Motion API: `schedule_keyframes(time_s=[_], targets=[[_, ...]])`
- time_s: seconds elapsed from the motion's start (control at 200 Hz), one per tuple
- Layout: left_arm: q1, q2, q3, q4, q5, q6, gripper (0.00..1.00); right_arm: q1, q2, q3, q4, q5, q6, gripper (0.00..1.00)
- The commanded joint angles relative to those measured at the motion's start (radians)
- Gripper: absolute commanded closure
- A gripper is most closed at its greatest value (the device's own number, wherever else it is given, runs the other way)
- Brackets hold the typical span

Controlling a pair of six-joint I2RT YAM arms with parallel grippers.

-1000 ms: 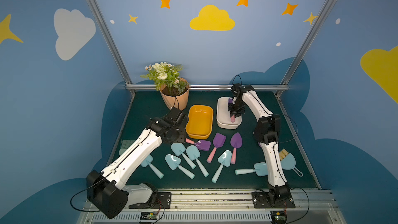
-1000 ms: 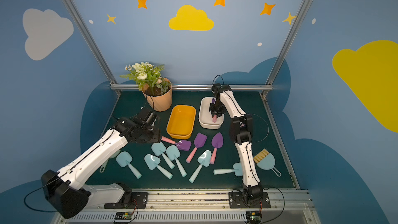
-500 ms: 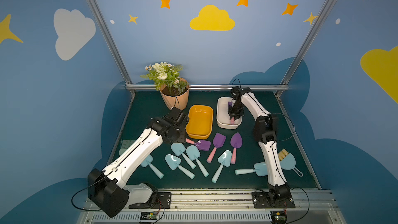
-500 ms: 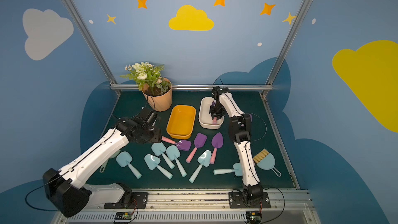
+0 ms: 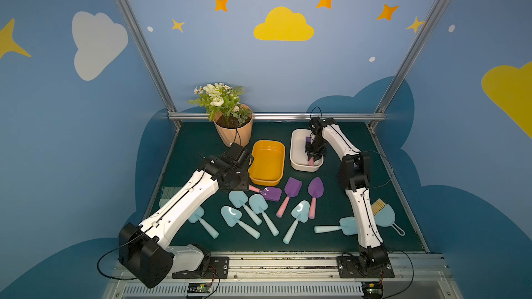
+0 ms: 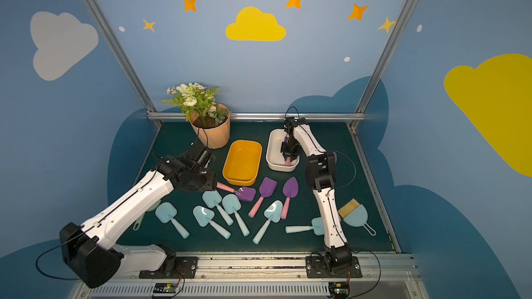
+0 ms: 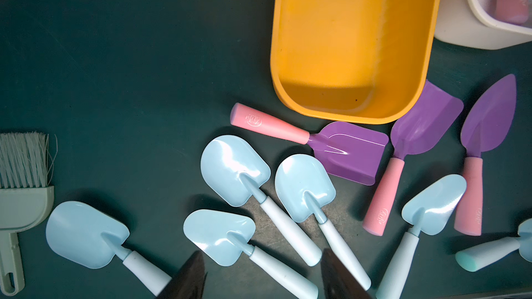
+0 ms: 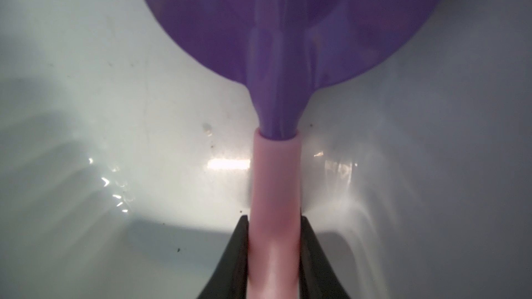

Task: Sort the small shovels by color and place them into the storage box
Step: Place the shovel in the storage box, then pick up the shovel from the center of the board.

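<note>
Shovels in light blue (image 7: 234,168) lie fanned on the near desk (image 5: 322,243) under the spread left tool (image 7: 262,254), purple ones (image 7: 426,127) just beyond, all likely light, stiff, slick plastic best taken by the handle; farther right, the right tool (image 8: 273,221) pinches the pink handle of a purple shovel (image 8: 288,38) inside the white box (image 5: 294,148), blade tip hidden.

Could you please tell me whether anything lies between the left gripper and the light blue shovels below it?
Nothing visible does. The left gripper hangs open directly above the light blue shovels, two handles showing between its fingers; the nearest purple shovel lies aside, by the yellow box.
</note>
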Motion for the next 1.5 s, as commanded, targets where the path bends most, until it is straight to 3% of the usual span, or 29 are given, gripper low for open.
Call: schedule_keyframes(time_s=[0.0,0.28,0.571,1.051,1.276,1.497], targets=[[-0.004,0.007,-0.01,0.006,0.007,0.009,0.43,-0.01,0.025,0.011,0.001,-0.012,0.015,0.83],[-0.004,0.005,-0.008,0.009,0.008,0.012,0.42,-0.01,0.023,0.009,-0.003,-0.022,0.028,0.74],[-0.004,-0.008,-0.009,0.004,0.011,0.013,0.41,-0.009,-0.025,0.011,-0.007,-0.028,0.032,0.54],[-0.012,-0.078,-0.042,-0.009,0.04,-0.006,0.41,0.042,-0.327,0.011,-0.094,0.089,0.05,0.46],[-0.034,-0.118,-0.027,-0.072,0.06,-0.017,0.41,0.164,-0.621,-0.241,-0.117,0.169,0.096,0.45],[-0.149,-0.17,-0.032,-0.116,0.015,-0.098,0.41,0.302,-0.932,-0.565,-0.117,0.175,0.225,0.46]])
